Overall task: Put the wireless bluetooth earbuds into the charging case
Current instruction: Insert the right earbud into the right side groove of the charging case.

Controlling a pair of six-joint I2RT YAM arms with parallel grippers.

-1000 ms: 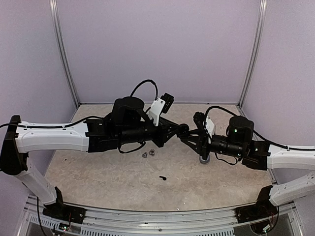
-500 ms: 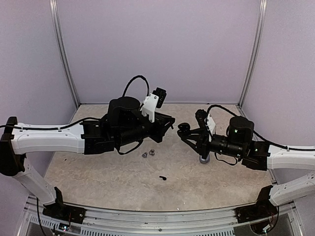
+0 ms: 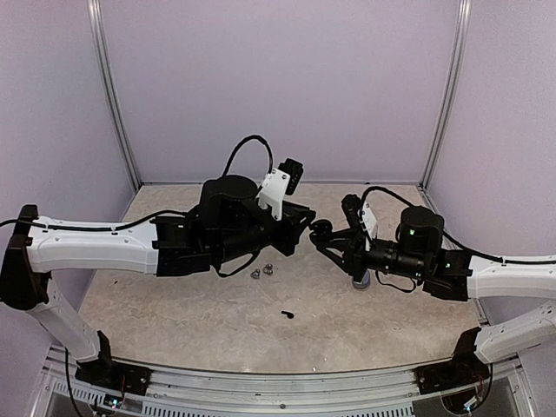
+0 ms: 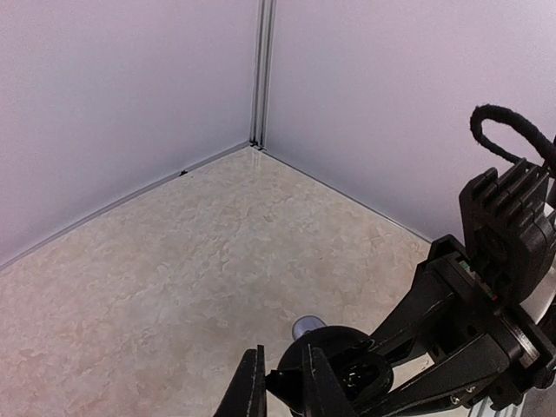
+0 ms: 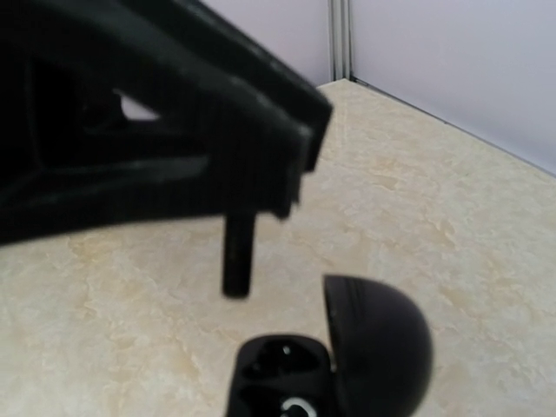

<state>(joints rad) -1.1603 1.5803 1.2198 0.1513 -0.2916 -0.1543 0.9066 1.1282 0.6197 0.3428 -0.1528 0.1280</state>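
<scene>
Nearest the arm bases, one black stemmed earbud (image 3: 287, 314) lies loose on the counter (image 3: 174, 317). A little farther back, two silvery-grey earbuds (image 3: 268, 268) sit just beside each other under the left forearm. Off to the right, a grey puck (image 3: 359, 281) rests on the counter below the right arm. None of those three earbuds is in the case.

Beyond them the two hands meet in mid-air. The right hand (image 3: 327, 231) is clamped tight on the charging case (image 5: 282, 373), with its lid (image 5: 380, 341) swung open and its wells facing up. The left hand (image 3: 302, 228) is pinched shut on the second black earbud (image 5: 237, 258). Its stem hangs down just above and to one side of the wells, clear of them.

A second ago the left hand was right up against the case. Half a second ago it had drawn back, leaving a clear gap. Now it has come in close again, and the right hand has shifted the case slightly towards it. This looks like a second approach after a missed one. The earbud is not seated, and the stem probably needs centring over a well before it goes down.

Behind it all stands the pale back wall (image 3: 278, 87).
</scene>
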